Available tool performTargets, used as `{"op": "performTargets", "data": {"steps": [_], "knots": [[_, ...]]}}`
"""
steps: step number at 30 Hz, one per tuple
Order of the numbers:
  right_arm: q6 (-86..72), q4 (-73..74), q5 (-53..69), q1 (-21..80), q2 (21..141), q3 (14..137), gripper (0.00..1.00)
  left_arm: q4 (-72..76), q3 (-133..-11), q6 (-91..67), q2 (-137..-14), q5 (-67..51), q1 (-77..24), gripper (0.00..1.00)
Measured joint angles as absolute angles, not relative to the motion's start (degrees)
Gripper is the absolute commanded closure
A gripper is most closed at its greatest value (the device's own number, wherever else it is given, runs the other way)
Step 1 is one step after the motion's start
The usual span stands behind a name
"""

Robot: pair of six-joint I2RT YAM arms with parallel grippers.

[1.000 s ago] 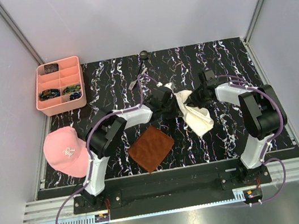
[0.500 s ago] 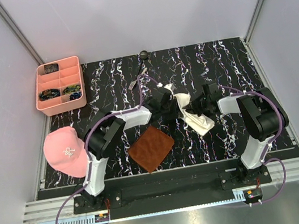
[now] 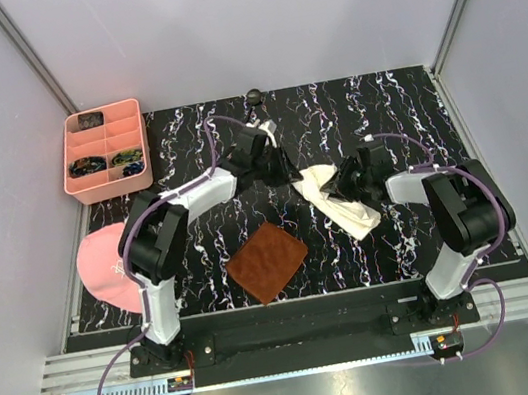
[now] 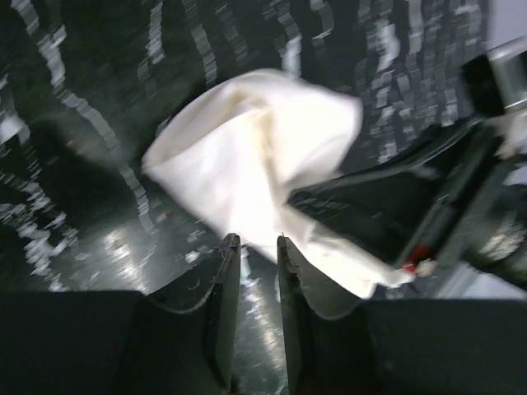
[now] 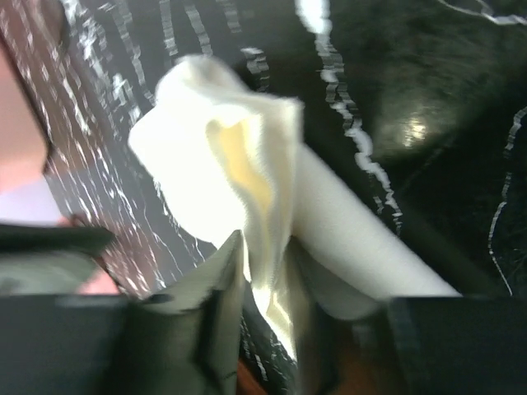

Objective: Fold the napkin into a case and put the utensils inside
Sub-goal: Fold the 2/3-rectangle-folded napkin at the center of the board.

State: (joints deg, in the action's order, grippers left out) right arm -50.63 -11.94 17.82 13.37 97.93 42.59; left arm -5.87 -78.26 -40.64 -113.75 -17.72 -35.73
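The cream-white napkin lies in a loose crumpled bunch on the black marbled table, right of centre. It shows in the left wrist view and in the right wrist view. No case is in view. My left gripper hangs just left of the cloth, and its jaws stand a little apart with nothing between them. My right gripper is over the cloth's right side. Its jaws are parted, with a fold of napkin lying loosely between them. A small dark spoon rests at the table's far edge.
A brown textured mat lies near the front centre. A pink compartment tray stands at the back left. A pink cap sits at the left edge, partly behind the left arm.
The left gripper let go of the napkin and rose a little. The right gripper's jaws loosened on the cloth. The napkin sank onto the table.
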Motion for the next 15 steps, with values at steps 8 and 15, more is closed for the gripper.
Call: {"op": "performTargets", "data": {"steps": [8,15], "knots": [[-41.4,-15.2,17.6,14.8,93.5,39.7,0.59,-2.6,-84.2,-45.1,-117.6,-21.7,-35.9,0.76],[-38.4,-13.8,15.9,18.8,93.5,40.8,0.58,-3.4,-84.2,-46.7,-119.2,-22.1,-34.7,0.77]]}}
